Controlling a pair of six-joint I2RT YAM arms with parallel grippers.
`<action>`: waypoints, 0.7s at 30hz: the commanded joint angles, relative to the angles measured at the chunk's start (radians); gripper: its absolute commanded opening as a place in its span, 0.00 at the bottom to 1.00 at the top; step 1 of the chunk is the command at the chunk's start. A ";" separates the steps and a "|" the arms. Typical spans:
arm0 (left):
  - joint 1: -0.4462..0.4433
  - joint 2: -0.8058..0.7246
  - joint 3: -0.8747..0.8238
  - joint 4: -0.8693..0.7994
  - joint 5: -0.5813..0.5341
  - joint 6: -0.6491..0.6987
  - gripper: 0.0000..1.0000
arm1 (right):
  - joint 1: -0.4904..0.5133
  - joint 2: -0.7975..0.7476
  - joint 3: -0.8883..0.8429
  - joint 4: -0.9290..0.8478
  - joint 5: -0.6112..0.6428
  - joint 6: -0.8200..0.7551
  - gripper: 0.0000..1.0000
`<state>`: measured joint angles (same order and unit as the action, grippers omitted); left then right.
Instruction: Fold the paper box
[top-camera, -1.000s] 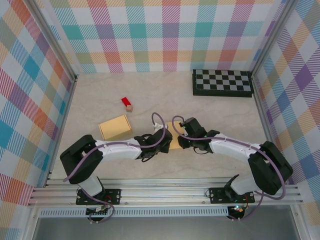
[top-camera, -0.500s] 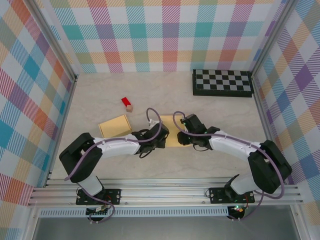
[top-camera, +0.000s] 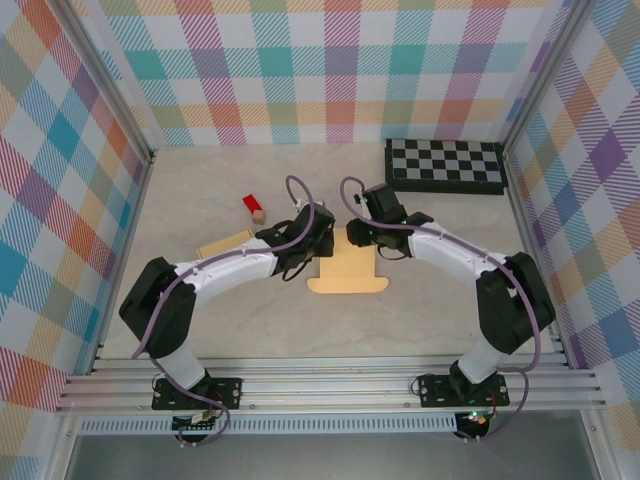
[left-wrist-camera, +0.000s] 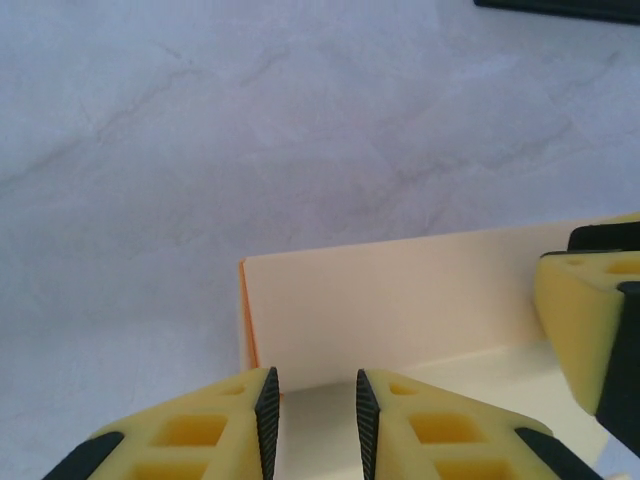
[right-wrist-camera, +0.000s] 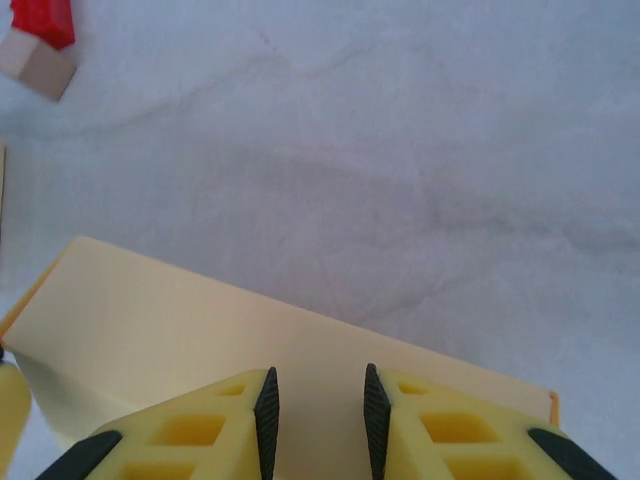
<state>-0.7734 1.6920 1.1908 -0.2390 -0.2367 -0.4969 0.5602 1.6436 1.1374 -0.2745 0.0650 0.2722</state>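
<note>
The paper box (top-camera: 348, 275) is a pale tan cut-out sheet lying at the table's middle, its rounded tabs toward the near side. Both grippers sit at its far edge. My left gripper (top-camera: 318, 234) is open by a narrow gap, and nothing is pinched between its fingers. In the left wrist view that gripper (left-wrist-camera: 313, 385) faces a raised panel of the paper box (left-wrist-camera: 400, 300) with an orange left edge. My right gripper (top-camera: 362, 236) is likewise slightly open and holds nothing. In the right wrist view that gripper (right-wrist-camera: 316, 385) hovers over the same tan panel (right-wrist-camera: 200, 330).
A second tan box (top-camera: 222, 245) lies left of the sheet, partly under my left arm. A small red and wood block (top-camera: 253, 206) sits behind it. A black and white checkerboard (top-camera: 445, 165) lies at the far right corner. Plaid walls close in three sides.
Both grippers have moved away from the near side to the sheet's far edge, uncovering the sheet. Both sets of jaws have opened a little.
</note>
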 joint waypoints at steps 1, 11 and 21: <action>0.010 0.079 0.063 -0.072 0.066 0.033 0.30 | -0.015 0.070 0.026 -0.059 -0.047 -0.024 0.31; 0.044 0.315 0.296 -0.164 0.045 0.086 0.28 | -0.098 0.203 0.160 -0.090 -0.053 -0.062 0.31; 0.044 0.125 0.176 -0.163 0.016 0.015 0.28 | -0.097 -0.066 0.078 -0.281 -0.137 0.119 0.32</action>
<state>-0.7368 1.9385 1.3895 -0.3763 -0.1959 -0.4568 0.4576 1.6634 1.2652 -0.4816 -0.0124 0.3080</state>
